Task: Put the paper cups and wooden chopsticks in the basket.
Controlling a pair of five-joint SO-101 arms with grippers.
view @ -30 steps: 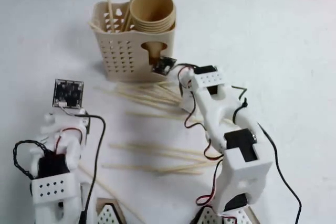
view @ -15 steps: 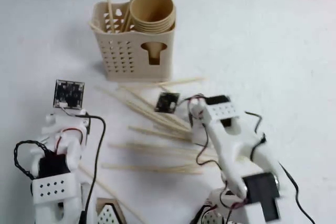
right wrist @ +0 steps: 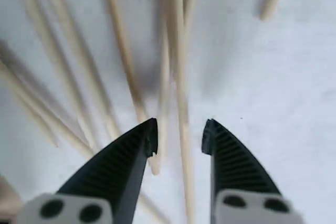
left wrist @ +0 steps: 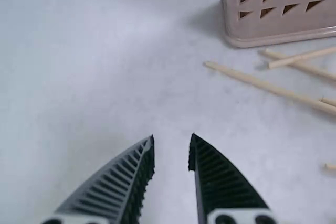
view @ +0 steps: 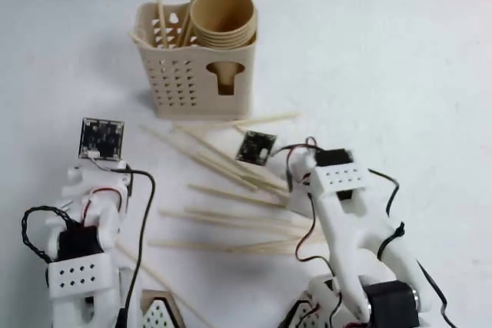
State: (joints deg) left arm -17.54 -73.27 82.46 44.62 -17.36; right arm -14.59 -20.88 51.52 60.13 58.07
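A beige perforated basket (view: 178, 82) stands upright on the counter, well ahead of both sets of jaws. A nested stack of tan paper cups (view: 223, 24) sits upright inside it, with a few chopsticks (view: 159, 4) standing beside them. Loose wooden chopsticks (view: 223, 219) lie flat and scattered. Several run beneath and between the parted right jaws, and one (left wrist: 262, 85) lies ahead of the left jaws, near the basket's foot.
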